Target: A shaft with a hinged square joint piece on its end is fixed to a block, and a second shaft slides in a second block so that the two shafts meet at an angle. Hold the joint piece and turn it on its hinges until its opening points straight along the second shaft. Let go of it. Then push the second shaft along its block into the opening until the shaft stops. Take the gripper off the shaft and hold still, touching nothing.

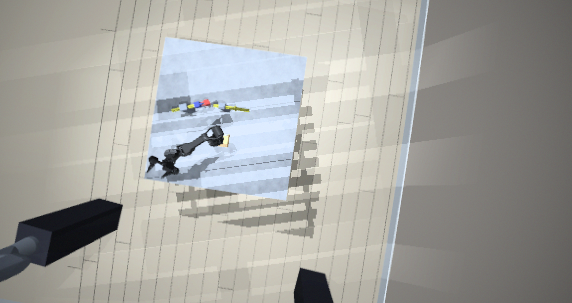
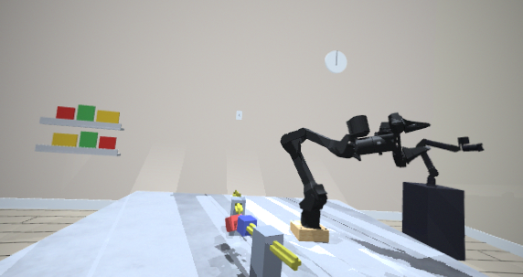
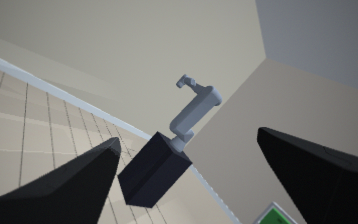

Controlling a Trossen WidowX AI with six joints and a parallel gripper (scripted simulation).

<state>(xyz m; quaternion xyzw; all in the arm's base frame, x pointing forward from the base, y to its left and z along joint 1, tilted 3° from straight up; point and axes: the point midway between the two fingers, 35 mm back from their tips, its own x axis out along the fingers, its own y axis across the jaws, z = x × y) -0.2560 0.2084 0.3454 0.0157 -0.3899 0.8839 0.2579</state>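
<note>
The shaft assembly lies on the table [image 1: 225, 71] [image 2: 151, 239]. A near grey block [image 2: 265, 252] [image 1: 190, 107] carries a yellow shaft [image 2: 284, 255] [image 1: 176, 109]. Behind it sit a blue joint piece [image 2: 247, 222] [image 1: 198, 104] and a red piece [image 2: 231, 222] [image 1: 206, 102], then a far grey block [image 2: 238, 207] [image 1: 227, 107] with its yellow shaft [image 1: 240, 109]. My gripper [image 2: 418, 140] [image 1: 161, 170] [image 3: 189, 138] is open and empty. It is raised high, off to the side of the arm's wooden base [image 2: 311, 233] and far from the assembly. The wrist view shows none of the parts.
A black box [image 2: 432, 220] [image 3: 152, 172] with a thin camera arm [image 2: 450, 144] [image 3: 195, 107] stands on the floor beyond the table, in line with my fingers. Wall shelves [image 2: 80, 122] hold coloured boxes.
</note>
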